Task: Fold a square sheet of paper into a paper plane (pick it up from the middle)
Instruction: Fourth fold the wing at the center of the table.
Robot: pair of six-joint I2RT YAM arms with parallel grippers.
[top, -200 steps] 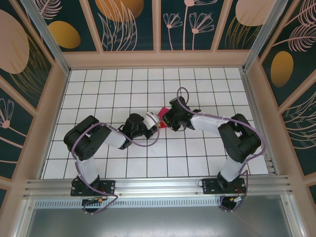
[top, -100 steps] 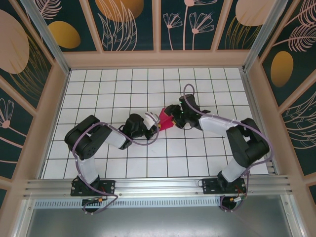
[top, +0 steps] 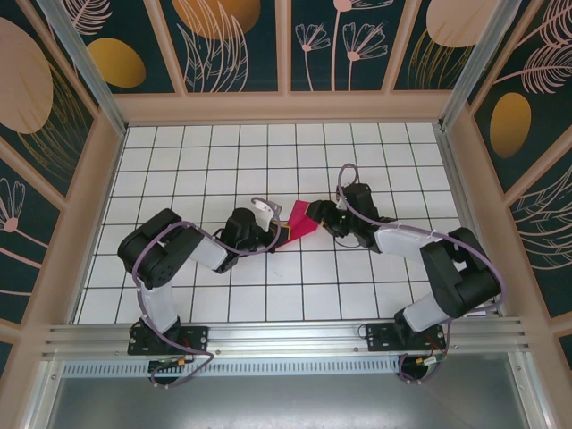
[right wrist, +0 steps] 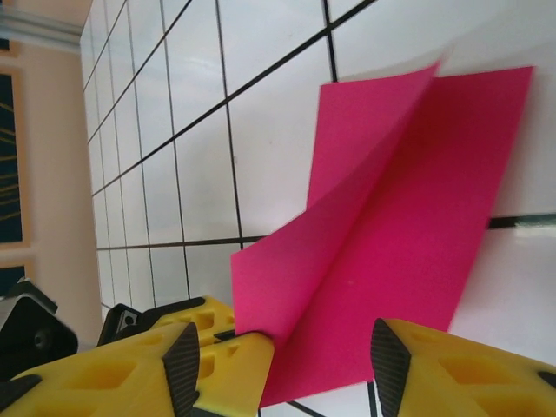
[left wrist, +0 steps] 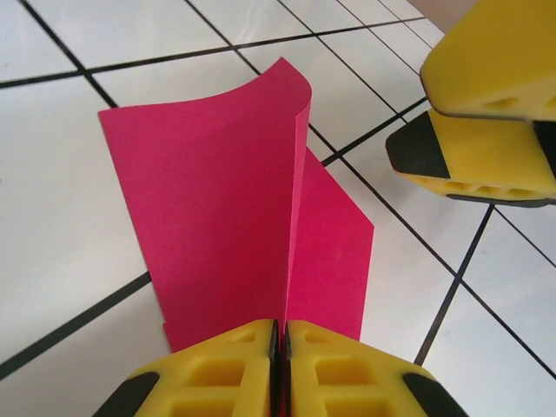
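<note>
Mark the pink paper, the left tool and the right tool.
pink paper [left wrist: 217, 200], left wrist view, on its raised flap.
left tool [left wrist: 280, 334], left wrist view, where its shut fingertips meet.
right tool [right wrist: 291, 343], right wrist view, midway between its spread fingertips.

I read no text, label, brand mark, number or sign on any surface within my camera views.

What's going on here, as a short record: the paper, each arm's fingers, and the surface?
Paper: sheet of paper, magenta-pink, folded along a crease, one flap lifted and curling
Left fingers: shut, pinching the paper at its fold
Right fingers: open, close beside the paper, not gripping it
Surface: white tiled table with black grid lines
</note>
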